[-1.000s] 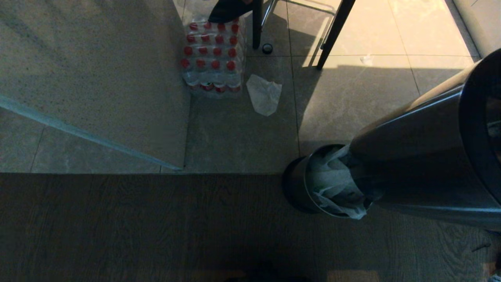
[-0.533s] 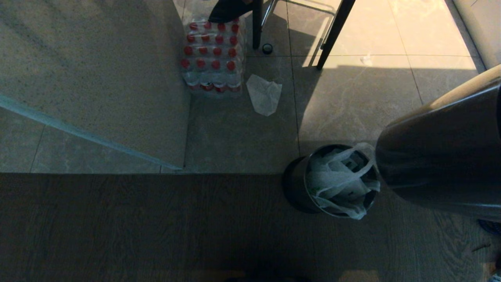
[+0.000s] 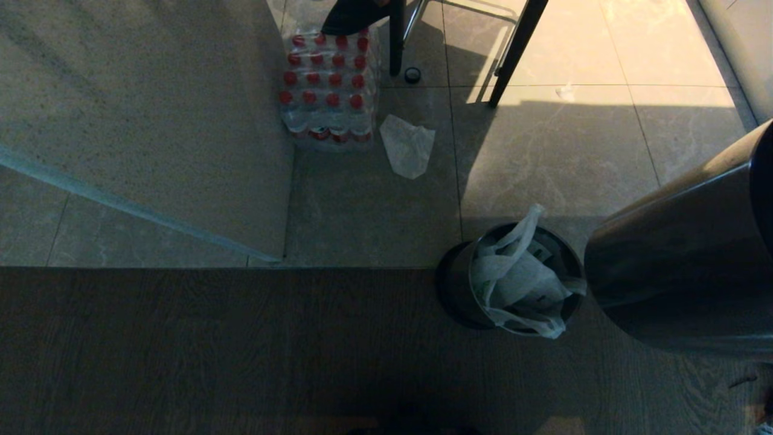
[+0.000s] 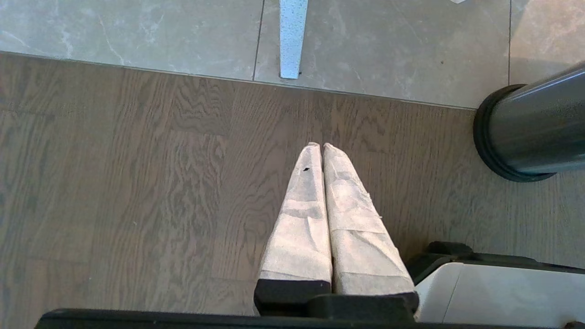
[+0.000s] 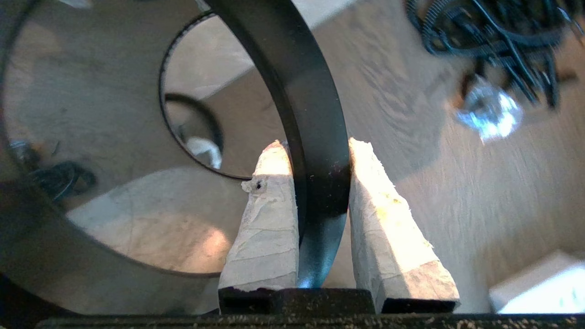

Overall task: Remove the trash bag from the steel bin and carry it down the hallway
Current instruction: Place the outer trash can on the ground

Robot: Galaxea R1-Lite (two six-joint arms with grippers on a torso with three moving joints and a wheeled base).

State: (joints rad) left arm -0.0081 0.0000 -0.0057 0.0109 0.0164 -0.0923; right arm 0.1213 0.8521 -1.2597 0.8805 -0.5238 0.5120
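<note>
Overhead, we see the trash bag (image 3: 513, 281) sitting in the steel bin (image 3: 450, 293) at lower right, with a large steel shell (image 3: 676, 266) tilted just beside it. From the left wrist, our left hand (image 4: 320, 147) is closed above the wood floor (image 4: 137, 183). From the right wrist, our right hand (image 5: 315, 144) clamps the shell's black rim (image 5: 315, 91).

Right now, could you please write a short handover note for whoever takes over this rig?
Right gripper: shut on the black rim of an open-ended steel cylinder, held in the air to the right of the steel bin.
Left gripper: shut, empty, parked over the wood floor.
Trash bag: in the bin, one handle loop sticking up.
Done: bin top is uncovered.
Left: put the cylinder down, grab the bag, lift it out, carry it down the hallway.
</note>
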